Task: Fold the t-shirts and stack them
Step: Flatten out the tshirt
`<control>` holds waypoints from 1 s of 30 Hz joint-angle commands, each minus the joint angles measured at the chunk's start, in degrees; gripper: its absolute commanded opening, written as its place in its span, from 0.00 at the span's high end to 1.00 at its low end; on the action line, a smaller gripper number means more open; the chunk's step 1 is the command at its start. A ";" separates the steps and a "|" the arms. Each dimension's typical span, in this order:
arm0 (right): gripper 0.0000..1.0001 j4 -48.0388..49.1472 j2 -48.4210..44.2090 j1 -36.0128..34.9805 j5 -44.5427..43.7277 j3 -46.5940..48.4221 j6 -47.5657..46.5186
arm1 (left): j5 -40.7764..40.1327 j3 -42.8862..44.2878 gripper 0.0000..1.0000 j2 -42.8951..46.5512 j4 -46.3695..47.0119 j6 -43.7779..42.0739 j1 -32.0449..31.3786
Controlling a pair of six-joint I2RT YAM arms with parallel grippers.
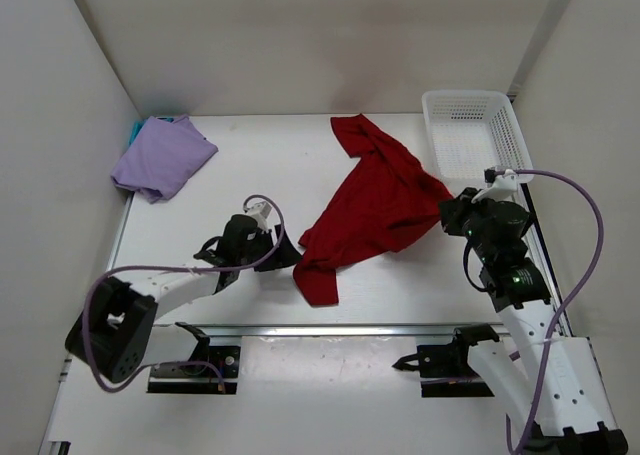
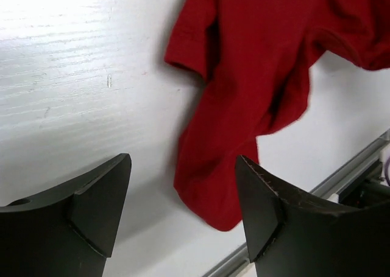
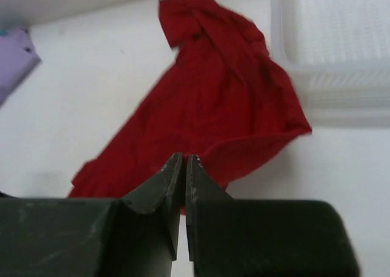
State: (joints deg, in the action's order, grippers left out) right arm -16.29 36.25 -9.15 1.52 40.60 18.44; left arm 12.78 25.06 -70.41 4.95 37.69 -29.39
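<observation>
The red t-shirt [image 1: 372, 207] lies crumpled and spread diagonally across the middle of the table; it also shows in the left wrist view [image 2: 256, 76] and the right wrist view [image 3: 207, 106]. The lavender t-shirt [image 1: 163, 155] lies folded at the far left, with a sliver of the teal t-shirt [image 1: 137, 129] showing under its far edge. My left gripper [image 1: 285, 253] is open and empty, just left of the red shirt's near sleeve [image 2: 183, 161]. My right gripper [image 1: 447, 215] is at the shirt's right edge, jaws shut [image 3: 184, 156], with the cloth pinched between them.
A white mesh basket [image 1: 470, 130] stands at the far right, close behind my right gripper. White walls close in the table on the left, back and right. A metal rail [image 1: 330, 329] runs along the near edge.
</observation>
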 commanded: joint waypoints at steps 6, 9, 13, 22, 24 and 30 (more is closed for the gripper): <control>1.00 2.84 1.98 5.64 9.73 -2.19 1.60 | 6.29 3.42 0.46 -11.58 7.51 1.58 -4.28; 1.00 3.81 4.26 3.88 10.96 -2.46 2.39 | 6.30 4.20 0.80 -12.29 11.14 4.23 -2.00; 1.00 3.12 5.50 4.92 11.84 -2.28 2.57 | 5.50 11.32 1.00 -9.84 4.02 1.43 4.84; 1.00 2.67 7.17 3.70 11.31 -2.63 2.31 | 9.29 26.34 0.58 -19.39 -8.73 -3.94 19.88; 1.00 2.84 7.34 3.35 12.62 -2.72 2.57 | 10.69 28.10 0.39 -21.78 -7.77 -2.11 22.17; 1.00 2.93 7.69 1.15 12.19 -2.98 1.69 | 3.84 26.29 0.02 -14.16 -5.84 -1.22 25.16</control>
State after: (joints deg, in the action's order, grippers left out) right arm -15.88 43.92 -7.14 13.02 38.20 20.51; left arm 19.59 52.29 -92.49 -2.72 36.10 -5.72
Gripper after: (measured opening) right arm 0.025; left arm 0.977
